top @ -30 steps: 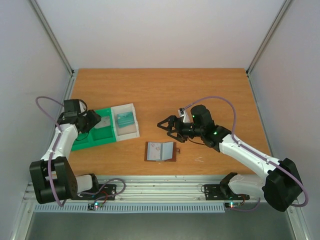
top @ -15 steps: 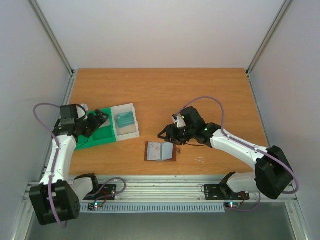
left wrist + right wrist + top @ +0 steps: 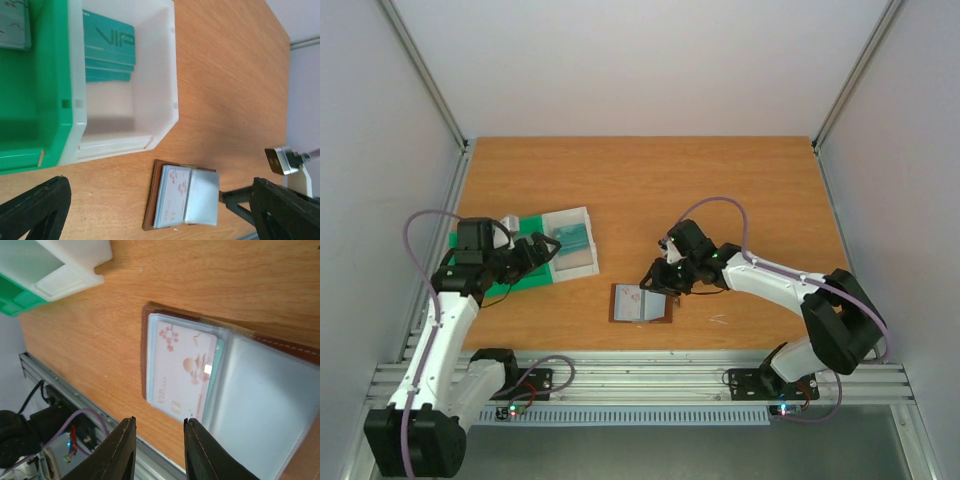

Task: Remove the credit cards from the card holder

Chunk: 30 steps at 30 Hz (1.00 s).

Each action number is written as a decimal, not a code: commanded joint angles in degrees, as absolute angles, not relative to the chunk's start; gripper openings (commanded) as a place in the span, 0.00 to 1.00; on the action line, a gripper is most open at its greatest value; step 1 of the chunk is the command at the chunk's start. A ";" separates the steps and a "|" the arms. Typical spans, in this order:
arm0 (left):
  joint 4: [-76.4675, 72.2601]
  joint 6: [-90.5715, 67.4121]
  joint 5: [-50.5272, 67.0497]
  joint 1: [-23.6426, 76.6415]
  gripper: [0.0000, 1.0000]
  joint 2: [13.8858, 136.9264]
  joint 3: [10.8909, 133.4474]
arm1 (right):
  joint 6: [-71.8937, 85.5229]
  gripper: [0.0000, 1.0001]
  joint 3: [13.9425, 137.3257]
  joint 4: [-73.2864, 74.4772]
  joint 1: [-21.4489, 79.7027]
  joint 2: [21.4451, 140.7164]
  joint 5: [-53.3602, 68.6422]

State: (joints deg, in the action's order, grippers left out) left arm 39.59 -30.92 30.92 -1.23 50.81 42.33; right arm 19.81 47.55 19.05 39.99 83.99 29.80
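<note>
Two right fingers (image 3: 122,450) stand close together, a narrow gap between them and nothing in it. They hang over the open card holder (image 3: 270,400), at the edge of the white card (image 3: 182,367); contact cannot be told. That card sits in the holder's pocket, with a teal card (image 3: 213,371) peeking out just beneath it. The holder lies flat at the near middle of the worktop (image 3: 720,180). Well to the left, the left fingers (image 3: 37,207) are spread wide and empty over the tray (image 3: 30,110), whose white compartment holds teal VIP cards (image 3: 107,37).
</note>
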 commanded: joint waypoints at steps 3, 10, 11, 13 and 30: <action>36.87 -35.41 30.96 5.35 0.92 48.47 40.30 | 15.50 0.25 48.17 16.65 40.81 88.49 26.88; 32.55 -40.77 29.69 12.18 0.80 45.39 35.70 | 13.75 0.22 49.30 14.08 41.46 94.59 26.74; 31.85 -41.58 29.59 13.00 0.78 45.27 34.98 | 13.67 0.22 49.38 13.61 41.62 95.44 26.63; 29.92 -42.67 29.14 14.71 0.71 45.27 33.52 | 13.16 0.21 49.67 13.17 41.90 97.08 25.85; 16.13 -47.84 24.52 27.56 0.36 56.67 28.15 | 10.02 0.13 48.26 8.35 42.70 99.33 29.26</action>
State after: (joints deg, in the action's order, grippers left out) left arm 23.22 -46.76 25.98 25.32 53.54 28.75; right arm 11.33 48.77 9.54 42.24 99.31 27.55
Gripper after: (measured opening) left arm 0.390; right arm 0.134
